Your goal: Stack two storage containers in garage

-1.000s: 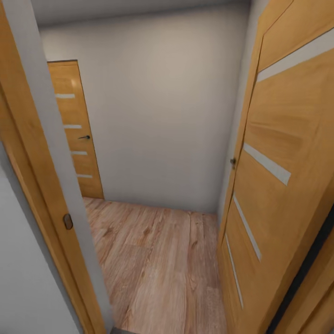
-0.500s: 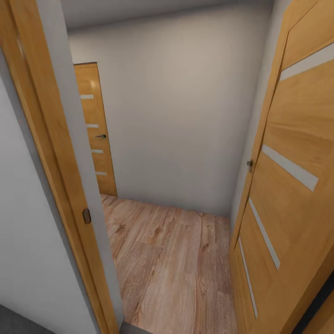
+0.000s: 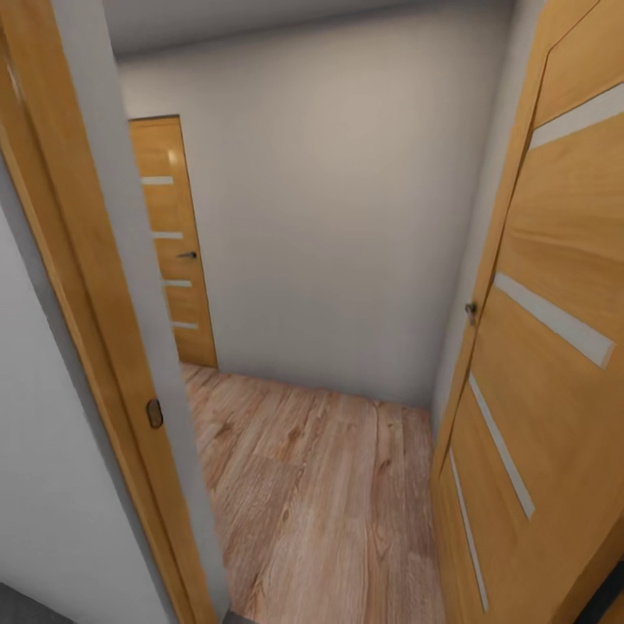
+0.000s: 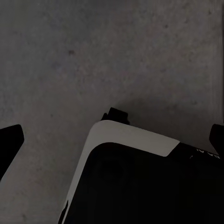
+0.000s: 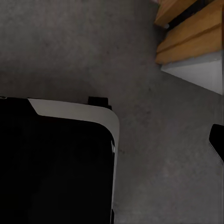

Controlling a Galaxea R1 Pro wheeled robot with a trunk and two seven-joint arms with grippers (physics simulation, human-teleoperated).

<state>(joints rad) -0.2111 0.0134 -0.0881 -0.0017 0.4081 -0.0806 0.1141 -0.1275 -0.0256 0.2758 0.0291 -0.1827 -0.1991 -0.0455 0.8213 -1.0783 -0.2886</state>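
Note:
The two storage containers are out of view. In the left wrist view my left gripper (image 4: 112, 142) hangs open over dark grey concrete floor (image 4: 116, 56), its black fingertips (image 4: 9, 144) far apart with nothing between them. The right wrist view has my right gripper (image 5: 112, 140) above the same concrete (image 5: 70, 46), one black fingertip (image 5: 217, 140) showing at the frame's edge, set wide and holding nothing. My white-edged black base (image 4: 135, 186) lies under both grippers.
I face a doorway. A wooden door frame (image 3: 95, 347) stands close on the left and an open wooden door (image 3: 546, 364) close on the right. Beyond lies a light wood-plank floor (image 3: 321, 485), a white wall (image 3: 329, 217) and a closed wooden door (image 3: 173, 251).
The head view has shifted: the left door frame and white wall fill more of the left side, and the far closed door sits further right. Nothing in the scene itself has moved.

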